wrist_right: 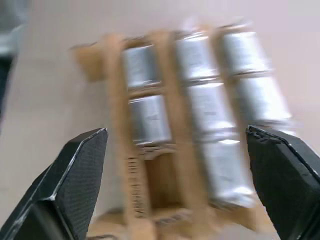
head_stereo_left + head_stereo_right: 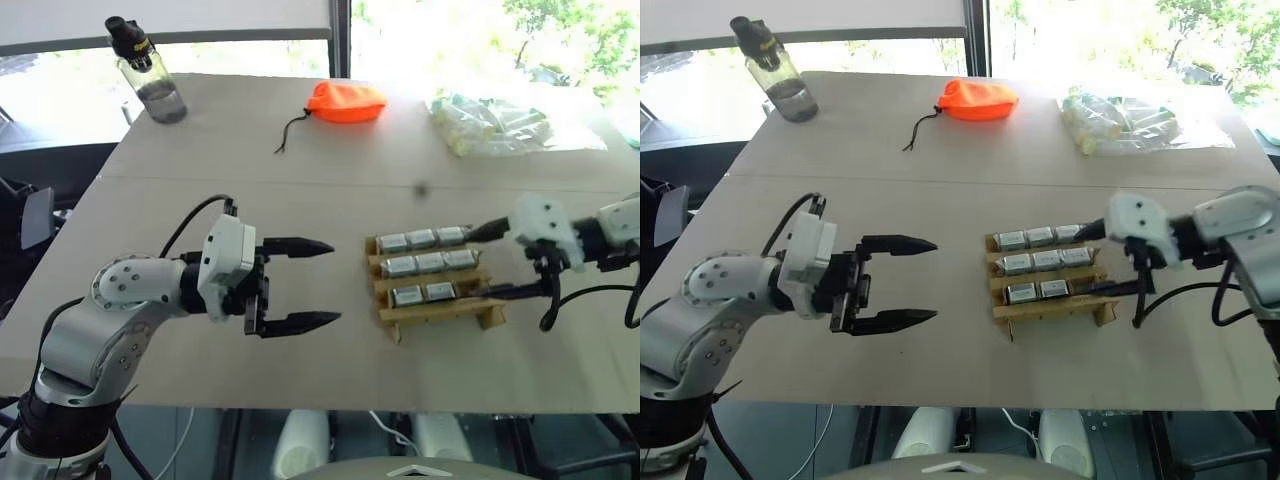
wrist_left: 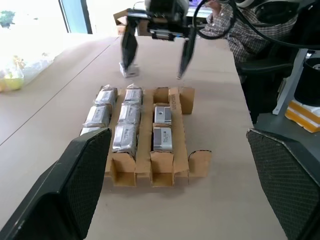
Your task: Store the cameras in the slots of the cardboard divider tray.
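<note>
Left gripper spread wide, holding nothing, hovering above bench left of the cardboard divider tray; fingers pointing right toward the tray, well apart from it. Fingertips level, one nearer the far edge, one nearer the near edge.

Cardboard divider tray right of centre on the bench, lying flat, long axis running left to right, slightly skewed so the right end sits a bit farther away. Three rows of slots. Cameras lying in the slots, shiny faces up, long sides along the rows: three in the far row, three in the middle row, two in the near row. Near row's rightmost slot open, as seen in right wrist view between the gripper's fingers.

Right gripper at the tray's right end, fingers spread wide, released, gripping nothing; one finger by the far row's end, the other by the near row's end, pointing left across the tray. Contact with the cardboard cannot be told.

Farther back on the bench, left to right: water bottle, orange pouch with black cord, clear bag of pale greenish items.
</note>
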You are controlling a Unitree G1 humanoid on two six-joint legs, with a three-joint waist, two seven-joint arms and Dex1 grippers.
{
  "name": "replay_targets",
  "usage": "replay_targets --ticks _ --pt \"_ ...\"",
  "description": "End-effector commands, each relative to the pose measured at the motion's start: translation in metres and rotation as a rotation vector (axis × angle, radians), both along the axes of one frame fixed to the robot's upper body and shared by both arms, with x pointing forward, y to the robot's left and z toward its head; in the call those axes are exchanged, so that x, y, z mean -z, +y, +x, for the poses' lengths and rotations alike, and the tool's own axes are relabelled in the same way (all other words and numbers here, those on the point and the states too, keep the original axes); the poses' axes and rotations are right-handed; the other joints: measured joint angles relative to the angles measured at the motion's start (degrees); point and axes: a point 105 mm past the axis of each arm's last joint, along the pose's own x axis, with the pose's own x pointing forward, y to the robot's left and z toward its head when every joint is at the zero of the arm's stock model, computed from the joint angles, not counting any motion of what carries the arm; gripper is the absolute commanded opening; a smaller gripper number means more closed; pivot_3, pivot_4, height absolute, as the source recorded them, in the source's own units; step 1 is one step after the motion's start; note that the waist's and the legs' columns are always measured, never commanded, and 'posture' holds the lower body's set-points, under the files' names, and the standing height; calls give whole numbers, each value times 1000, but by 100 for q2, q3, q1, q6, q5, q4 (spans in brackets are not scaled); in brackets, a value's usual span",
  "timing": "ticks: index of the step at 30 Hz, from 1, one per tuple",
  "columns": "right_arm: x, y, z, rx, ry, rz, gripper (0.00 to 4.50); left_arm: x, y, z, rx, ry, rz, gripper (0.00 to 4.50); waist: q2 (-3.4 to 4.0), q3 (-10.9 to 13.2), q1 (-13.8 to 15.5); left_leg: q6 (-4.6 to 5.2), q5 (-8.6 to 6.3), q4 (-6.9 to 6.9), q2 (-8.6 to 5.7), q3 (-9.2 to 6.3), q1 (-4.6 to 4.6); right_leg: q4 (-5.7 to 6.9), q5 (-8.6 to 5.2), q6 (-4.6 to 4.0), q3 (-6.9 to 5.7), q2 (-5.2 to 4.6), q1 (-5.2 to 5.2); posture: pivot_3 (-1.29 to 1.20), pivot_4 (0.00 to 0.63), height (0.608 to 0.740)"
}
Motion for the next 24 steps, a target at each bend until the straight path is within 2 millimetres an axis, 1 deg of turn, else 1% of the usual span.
replay_targets --ticks 1,2,3,4,5,6,7,9,12,15,18,24 --pt "-18 -35 15 275 -102 104 4403 -6 -2 -2 16 -44 -12 4500 -2 -1 12 0 0 0 0 0 -1 -1 0 0 -1 0 0 0 150 726" --pt "-16 -44 16 331 -111 117 4403 -7 -2 -2 15 -44 -17 4500 -2 -1 14 0 0 0 -1 -1 -3 -2 0 0 -4 -1 0 0 150 726" --pt "-7 -62 17 436 -120 126 4403 -7 -3 -1 16 -43 -20 4500 -2 -2 19 0 0 -1 -2 1 -4 -3 0 0 -3 -1 0 0 150 726" --pt "-1 -75 17 510 -125 128 4403 -7 -3 0 17 -42 -22 4500 -6 -4 38 0 0 -3 -2 0 -5 -4 0 0 -3 -2 0 0 150 726" --pt "14 -93 17 610 -118 135 4403 -7 -5 1 31 -38 -28 4500 -5 -3 41 0 0 -3 -3 2 -7 -5 0 0 -13 -4 4 0 150 726" --pt "26 -103 15 670 -109 131 4403 -7 -7 3 39 -37 -31 4500 -4 -3 42 0 0 -3 -3 5 -7 -4 0 0 -13 -4 4 0 150 726" --pt "35 -110 15 702 -110 122 4403 -8 -8 6 42 -40 -34 4500 -5 -4 55 0 0 -3 -6 9 -5 -3 1 0 -10 -4 3 0 150 726" --pt "45 -117 19 741 -118 127 4403 -13 -9 12 45 -46 -50 4500 -2 -2 48 0 1 1 -8 22 0 0 0 1 -10 -4 7 0 150 726" --pt "54 -128 33 806 -126 170 4403 -16 -14 15 74 -51 -59 4500 1 -3 -44 1 2 4 -12 26 15 6 0 4 16 3 7 0 150 726" --pt "59 -133 46 826 -116 181 4403 -18 -15 16 87 -50 -55 4500 1 -2 -147 1 3 3 -7 39 32 12 1 8 36 12 10 0 150 726" --pt "65 -139 54 848 -83 200 4403 -19 -15 16 85 -54 -53 4500 2 -3 -154 -2 3 -2 -1 35 31 12 3 4 39 19 9 0 150 726" --pt "77 -143 68 859 8 238 4403 -18 -15 12 69 -51 -56 4500 2 -2 -146 -3 3 -6 0 52 17 2 3 3 36 8 2 0 150 726"
